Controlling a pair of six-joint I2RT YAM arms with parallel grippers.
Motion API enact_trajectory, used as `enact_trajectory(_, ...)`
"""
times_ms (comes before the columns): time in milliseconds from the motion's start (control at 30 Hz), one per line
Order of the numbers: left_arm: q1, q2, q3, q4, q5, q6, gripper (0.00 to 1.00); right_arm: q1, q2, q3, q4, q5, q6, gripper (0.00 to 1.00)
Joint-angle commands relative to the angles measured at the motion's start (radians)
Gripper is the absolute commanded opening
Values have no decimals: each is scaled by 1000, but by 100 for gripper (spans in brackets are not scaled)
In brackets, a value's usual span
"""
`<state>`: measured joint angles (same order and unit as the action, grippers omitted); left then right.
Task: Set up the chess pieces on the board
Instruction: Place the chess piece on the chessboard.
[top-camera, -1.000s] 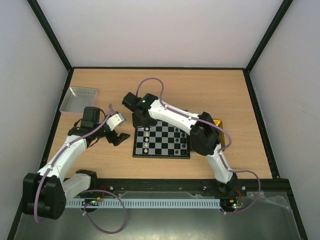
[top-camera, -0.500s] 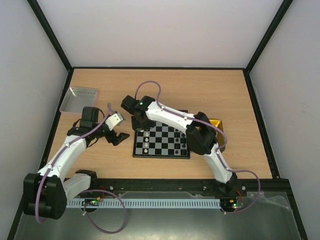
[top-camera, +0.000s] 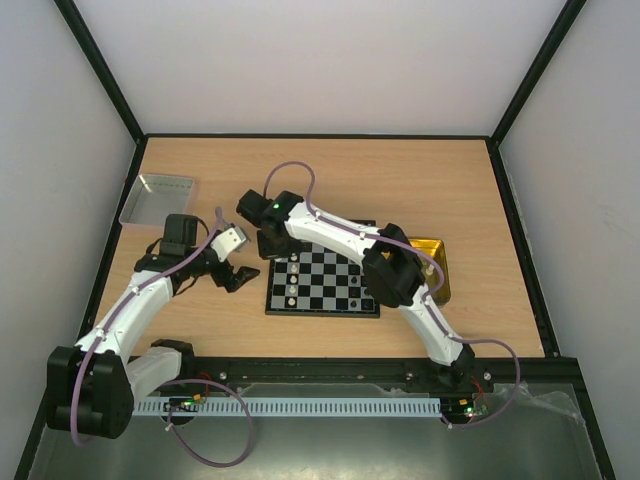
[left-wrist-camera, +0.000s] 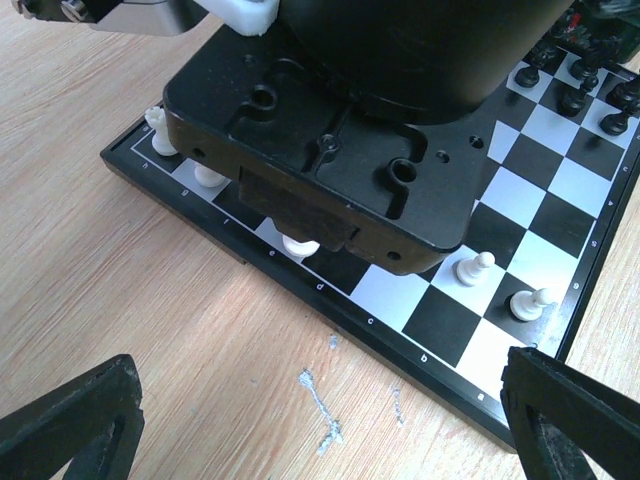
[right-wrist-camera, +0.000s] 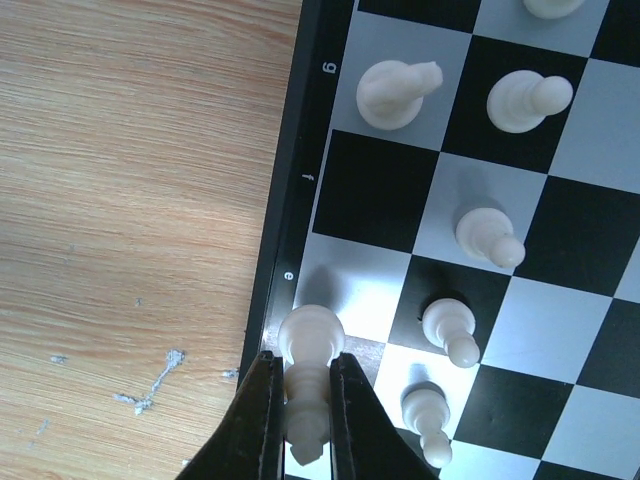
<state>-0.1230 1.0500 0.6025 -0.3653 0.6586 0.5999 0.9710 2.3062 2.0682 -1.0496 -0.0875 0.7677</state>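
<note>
Pale walls and black corner posts around a wooden desk (top-camera: 400, 180). Bolted side by side at its near edge, two white-and-black arms: left arm (top-camera: 130, 305) bent inward, right arm (top-camera: 340, 235) stretched leftward from the near right.

Near the middle of the desk, the board (top-camera: 330, 290), black-and-white checks inside a thin black border, its far right part covered by the right arm. In the far left corner, well apart from the board, a clear plastic tray (top-camera: 158, 197). Just right of the board, half hidden behind the right arm, a shiny yellow tray (top-camera: 432, 243).

Left gripper (left-wrist-camera: 320, 430) spread wide and holding nothing, low over bare wood just beside the board's left edge, dark fingers (left-wrist-camera: 70, 420) at either bottom corner of its wrist view.

Right gripper (right-wrist-camera: 303, 405) above the board's left edge, pressed together on a white piece (right-wrist-camera: 310, 335), pinching it between the fingertips over the edge square beside the letter e. Resting on that square or lifted off it: cannot tell.

On nearby squares along that left side, more white pieces (right-wrist-camera: 488, 235), each on its own square and apart from the others. Along the board's opposite side, a cluster of black pieces (left-wrist-camera: 580, 90).
</note>
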Motion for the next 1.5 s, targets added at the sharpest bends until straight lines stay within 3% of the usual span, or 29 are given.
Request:
enact_trajectory(0,9,1,-13,-4,35,19,97,5,27,30,-30,25,-10,2)
enact_trajectory(1467,16,5,-9,-22,55,33,97,-14,36,26,-30,61,-3,2)
